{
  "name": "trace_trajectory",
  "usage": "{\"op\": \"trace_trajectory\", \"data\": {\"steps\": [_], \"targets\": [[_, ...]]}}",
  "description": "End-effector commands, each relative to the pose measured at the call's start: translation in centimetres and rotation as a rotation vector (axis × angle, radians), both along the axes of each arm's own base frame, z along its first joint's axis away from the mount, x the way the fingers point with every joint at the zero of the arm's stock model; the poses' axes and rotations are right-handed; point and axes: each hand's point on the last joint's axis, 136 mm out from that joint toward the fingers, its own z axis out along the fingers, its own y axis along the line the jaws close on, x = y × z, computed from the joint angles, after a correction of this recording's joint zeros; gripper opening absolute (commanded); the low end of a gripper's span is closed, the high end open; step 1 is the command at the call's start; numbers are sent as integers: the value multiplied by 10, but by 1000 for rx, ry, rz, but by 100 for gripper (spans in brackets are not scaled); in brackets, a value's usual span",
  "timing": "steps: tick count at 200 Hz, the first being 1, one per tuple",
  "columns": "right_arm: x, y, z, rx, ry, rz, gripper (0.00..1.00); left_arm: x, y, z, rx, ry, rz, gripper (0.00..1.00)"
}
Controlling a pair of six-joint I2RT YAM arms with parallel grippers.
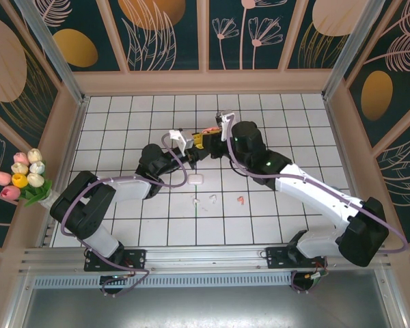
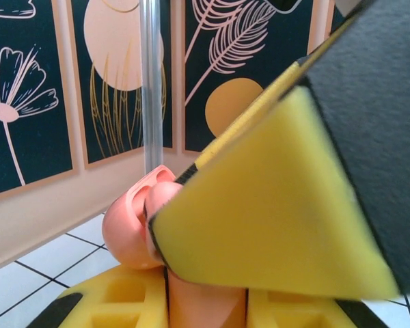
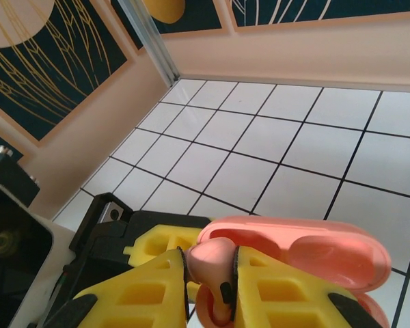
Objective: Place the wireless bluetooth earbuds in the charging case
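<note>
A salmon-pink earbud (image 3: 210, 263) is clamped between the yellow pads (image 3: 287, 294) of the right jaws, with its rounded head showing in the gap. It is held directly over the open pink charging case (image 3: 314, 249), whose lid is tilted back to the right in the right wrist view. Whether the earbud is touching its socket cannot be told, since the contact is hidden by the pads.

The base of the case is gripped from the side by the left jaws, which are closed tightly on it. In the left wrist view the rounded pink shell is seen rising from between those pads, with a pad of the right jaws close in front of it.

Both jaws are brought together above the middle of the tiled table (image 1: 294, 116), and the case is held off its surface. Nearer the arm bases, a white charging case (image 1: 195, 179) is set on the table. Closer still to the near edge lie two small pale items, apparently a white earbud (image 1: 195, 201) and another white earbud (image 1: 212, 199). A second salmon-pink earbud (image 1: 240, 200) is placed to their right, apart from them.
</note>
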Motion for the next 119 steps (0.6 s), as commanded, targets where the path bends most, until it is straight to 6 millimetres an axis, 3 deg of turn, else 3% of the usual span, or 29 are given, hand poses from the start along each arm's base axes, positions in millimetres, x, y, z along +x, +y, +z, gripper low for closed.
{"op": "trace_trajectory", "data": {"steps": [1,34,68,119], "targets": [[-8,10,-22,-85,16,43,21,-2,0,21,-46,-52,-14,0],[-8,9,-34,-106,44,30,22,-1,-1,20,-43,-47,-12,0],[-6,4,-34,-82,77,4,38,1,-1,17,-36,-36,-3,0],[2,-4,2,64,121,-43,50,3,0,10,-33,-19,6,0]]}}
